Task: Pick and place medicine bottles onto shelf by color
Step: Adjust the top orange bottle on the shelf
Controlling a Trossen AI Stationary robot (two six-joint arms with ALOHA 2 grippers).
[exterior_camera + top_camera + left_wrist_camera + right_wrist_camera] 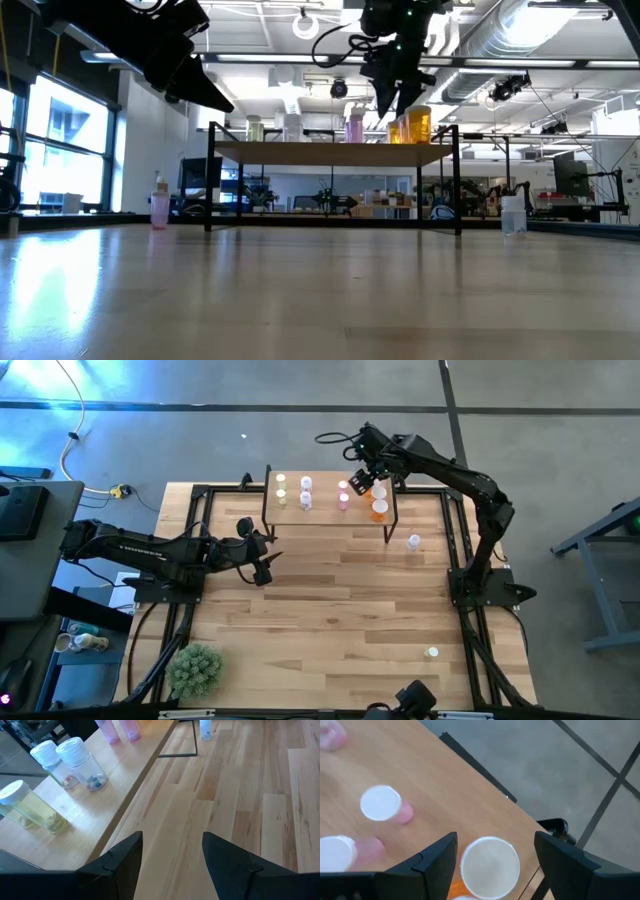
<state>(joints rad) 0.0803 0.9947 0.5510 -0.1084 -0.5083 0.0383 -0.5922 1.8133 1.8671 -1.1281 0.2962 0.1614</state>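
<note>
We hold the right claw (362,484) spread above the orange bottle (379,491) at the shelf's (325,517) 3 o'clock end, grouping colors; the left claw (262,555), spread and empty, waits over the worktop (330,610).

Light wood top and thin black legs on the shelf (325,518). White caps on every bottle there: yellow-green bottles (281,491), pale lavender bottles (306,493), pink bottles (343,497), orange bottles (379,503). Small coloured pills showing through the clear lavender bodies in the left wrist view. Pale butcher-block planks with streaked grain across the surface (330,600), framed in black. Spiky green on the plant (195,669). Dark, near black, on the left claw (262,565) and right claw (362,478). Grey floor (200,440) crossed by dark lines.
</note>
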